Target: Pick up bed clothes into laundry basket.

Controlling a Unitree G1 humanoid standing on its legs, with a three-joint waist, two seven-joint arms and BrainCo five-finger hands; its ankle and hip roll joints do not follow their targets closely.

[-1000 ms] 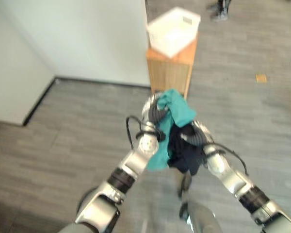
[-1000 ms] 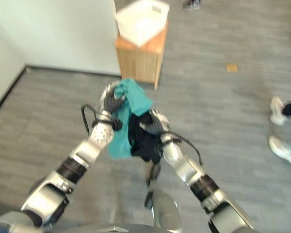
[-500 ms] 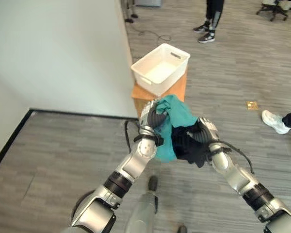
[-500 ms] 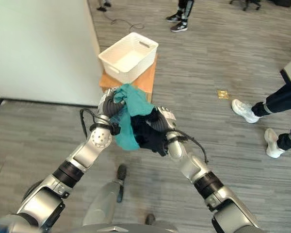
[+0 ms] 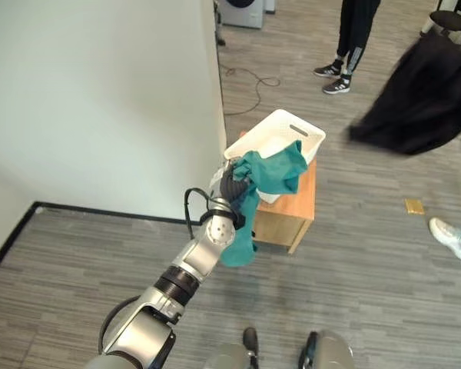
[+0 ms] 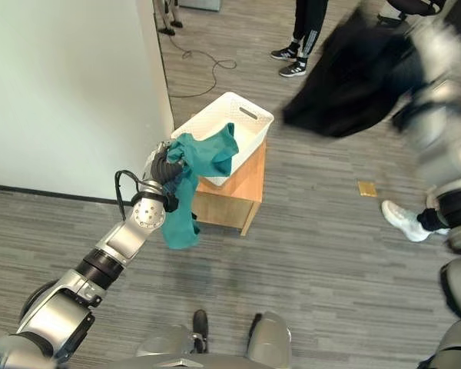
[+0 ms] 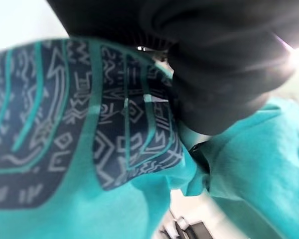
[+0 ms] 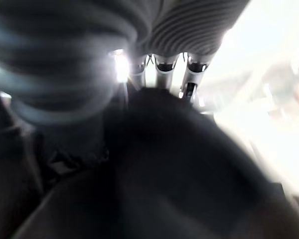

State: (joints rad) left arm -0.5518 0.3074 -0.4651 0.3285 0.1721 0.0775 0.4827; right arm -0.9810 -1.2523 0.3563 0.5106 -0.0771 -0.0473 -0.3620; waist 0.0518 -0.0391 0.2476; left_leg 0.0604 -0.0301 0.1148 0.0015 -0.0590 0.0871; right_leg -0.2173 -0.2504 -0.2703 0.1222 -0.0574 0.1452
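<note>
My left hand (image 6: 163,165) is raised beside the white laundry basket (image 6: 251,125) and is shut on a teal garment (image 6: 207,154). One end of the garment drapes over the basket's near rim and the rest hangs down from the hand. Up close, the teal garment (image 7: 229,164) shows a dark patterned print. A black garment (image 6: 353,77) swings high on the right, above and beyond the basket, held by my right hand (image 8: 162,63), whose fingers are sunk into its dark folds (image 8: 179,164). The basket sits on a low wooden stand (image 6: 230,201).
A pale wall (image 5: 100,92) runs along the left, ending just behind the basket. A person's legs (image 5: 353,38) stand beyond the stand, and another person's white shoe (image 6: 403,219) is on the grey floor to the right. A cable (image 5: 253,77) lies by the wall's corner.
The camera has tilted up. My right arm has swung up and to the right, pulling the black garment away from the teal one. My left hand has brought the teal garment to the basket's rim.
</note>
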